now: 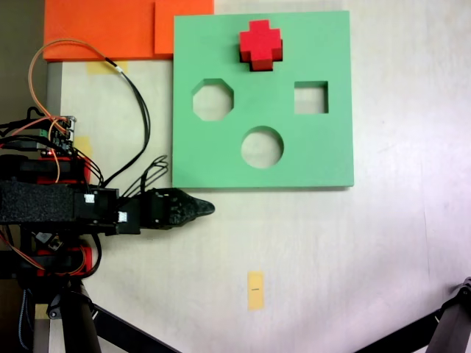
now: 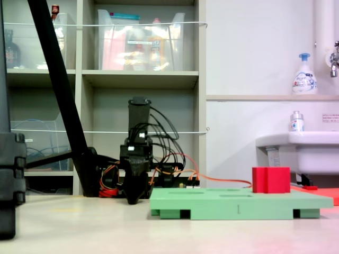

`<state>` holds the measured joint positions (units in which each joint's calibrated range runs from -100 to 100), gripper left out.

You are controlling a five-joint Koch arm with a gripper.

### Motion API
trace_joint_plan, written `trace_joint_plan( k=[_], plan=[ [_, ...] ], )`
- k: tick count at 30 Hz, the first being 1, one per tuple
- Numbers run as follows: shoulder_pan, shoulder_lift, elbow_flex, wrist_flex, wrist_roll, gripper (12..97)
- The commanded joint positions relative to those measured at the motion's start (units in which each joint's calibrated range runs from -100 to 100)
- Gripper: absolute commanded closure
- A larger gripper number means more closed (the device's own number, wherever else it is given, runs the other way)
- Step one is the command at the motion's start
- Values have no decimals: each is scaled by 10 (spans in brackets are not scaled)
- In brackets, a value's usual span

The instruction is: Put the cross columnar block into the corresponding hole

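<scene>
A bright red cross columnar block (image 1: 260, 44) stands upright on a flat green foam board (image 1: 324, 158) near the board's top edge in the fixed view from above, centred between an octagonal cutout (image 1: 213, 100) and a square cutout (image 1: 310, 97). Whether it sits in the corresponding hole or merely on the board cannot be told — the block covers whatever lies beneath it. From the low fixed view, the block (image 2: 270, 180) rises well clear of the board's upper face (image 2: 233, 202), toward the board's right end. A round cutout (image 1: 262, 147) lies open lower down the board.

The black arm (image 1: 51, 202) reaches in from the left of the view from above, and its pincer (image 1: 208, 209) rests just below the board's lower left corner, apart from the board and well apart from the block. In the low view the pincer (image 2: 133, 200) points down to the pale table (image 1: 353, 257), just left of the board. It grips nothing; its jaws line up one behind the other, so whether they are released or clenched cannot be told.

Orange sheets (image 1: 103, 29) lie at the top left, touching the board's corner. A small yellow tape strip (image 1: 255, 290) marks the table below the board.
</scene>
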<state>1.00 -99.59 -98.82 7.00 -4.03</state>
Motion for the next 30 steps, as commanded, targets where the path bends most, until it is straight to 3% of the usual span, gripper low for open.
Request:
trace_joint_plan(
  k=[1, 30],
  plan=[
    [1, -4, -12, -55, -1, 601],
    [2, -4, -12, -46, -1, 601]
  ],
)
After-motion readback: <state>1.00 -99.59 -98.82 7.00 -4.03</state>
